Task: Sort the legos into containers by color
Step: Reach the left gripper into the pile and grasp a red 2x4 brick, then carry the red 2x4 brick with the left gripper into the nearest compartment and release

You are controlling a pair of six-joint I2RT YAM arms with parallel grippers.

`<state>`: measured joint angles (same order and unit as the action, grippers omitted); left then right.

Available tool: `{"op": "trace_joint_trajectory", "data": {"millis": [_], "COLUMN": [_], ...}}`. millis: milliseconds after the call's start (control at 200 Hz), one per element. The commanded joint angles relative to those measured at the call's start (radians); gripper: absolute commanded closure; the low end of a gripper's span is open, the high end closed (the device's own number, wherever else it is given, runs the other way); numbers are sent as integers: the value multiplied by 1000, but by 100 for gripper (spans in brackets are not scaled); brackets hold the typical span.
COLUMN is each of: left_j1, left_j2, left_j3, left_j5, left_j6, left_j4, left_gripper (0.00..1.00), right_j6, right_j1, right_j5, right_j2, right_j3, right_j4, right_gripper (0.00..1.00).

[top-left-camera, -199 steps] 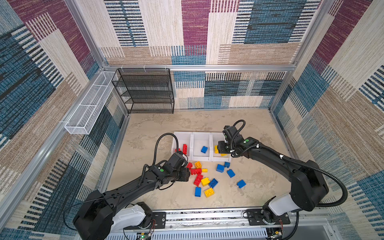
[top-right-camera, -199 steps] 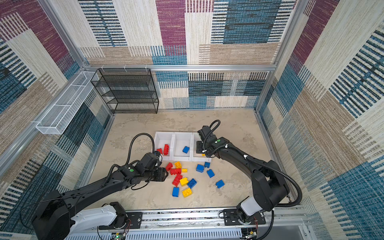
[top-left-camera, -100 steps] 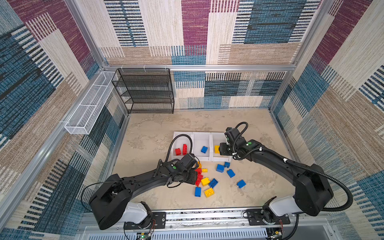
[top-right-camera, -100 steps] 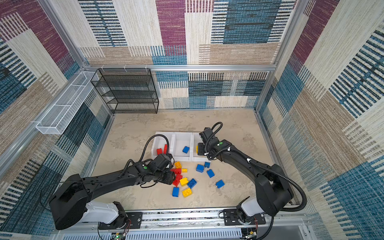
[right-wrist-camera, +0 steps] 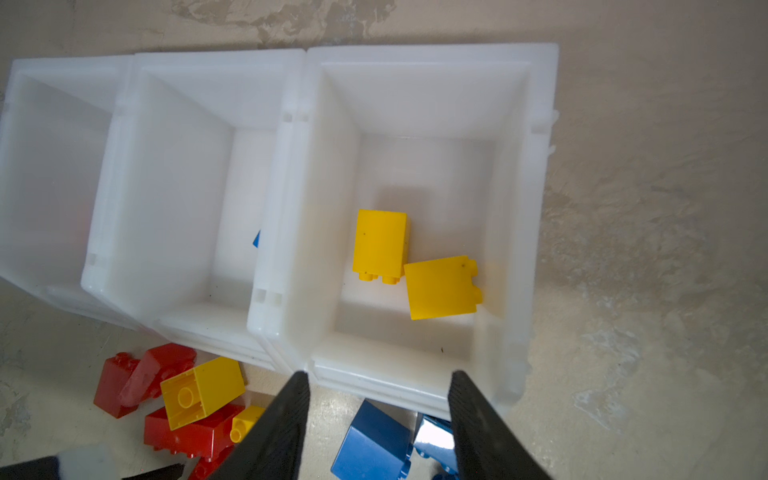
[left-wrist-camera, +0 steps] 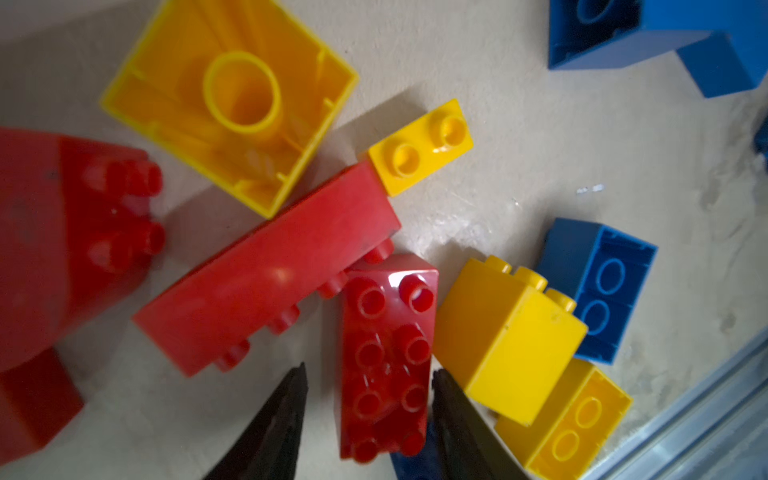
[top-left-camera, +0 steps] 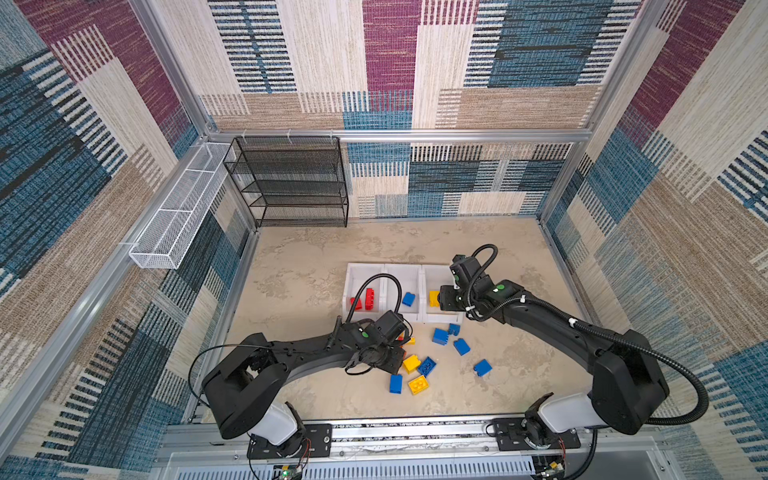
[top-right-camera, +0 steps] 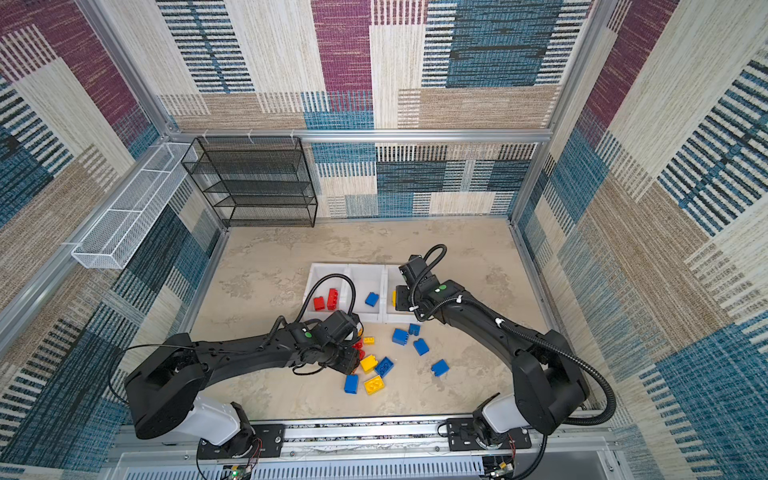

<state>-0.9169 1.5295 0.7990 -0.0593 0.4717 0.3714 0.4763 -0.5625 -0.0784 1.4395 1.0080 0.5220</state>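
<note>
Change: we are bringing the left gripper [left-wrist-camera: 369,370] from beside the left bin [top-left-camera: 365,266] down into the near pile.
Left jaws: narrowing, still apart, straddling a red brick [left-wrist-camera: 386,353].
Right gripper [right-wrist-camera: 379,374]: hanging open, empty, over the right bin [right-wrist-camera: 536,166]; two yellow bricks [right-wrist-camera: 380,245] inside.
Meaning: we are starting another red pick; most legos [top-left-camera: 439,336] are lying loose.

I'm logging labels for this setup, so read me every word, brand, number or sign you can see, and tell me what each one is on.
No readable text anywhere in these views.
Red brick: any embossed marks on its studs are too blurred to read.
White bins: plain, no label.
Green dot on the right arm: a plain mark, no lettering.
</note>
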Motion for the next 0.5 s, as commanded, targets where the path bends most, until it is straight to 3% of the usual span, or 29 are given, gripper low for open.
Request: {"op": "trace_joint_trajectory", "data": {"millis": [0, 165, 496], "left_j1": [-9, -26, -43], "left_j2": [24, 61, 80], "left_j3": [24, 44, 52], "left_j5": [-14, -7, 18], "left_j6": [-33, -44, -50], "left_j4": [-11, -11, -10], "left_gripper": [50, 54, 73], "right_j6": [15, 16, 18], "right_j1": [1, 1, 1], "right_j5": [-4, -5, -14], "right_j2": [-10, -12, -34], "right_j3": [3, -3, -14], "right_j4": [-5, -2, -1], "right_gripper": [43, 43, 44]}}
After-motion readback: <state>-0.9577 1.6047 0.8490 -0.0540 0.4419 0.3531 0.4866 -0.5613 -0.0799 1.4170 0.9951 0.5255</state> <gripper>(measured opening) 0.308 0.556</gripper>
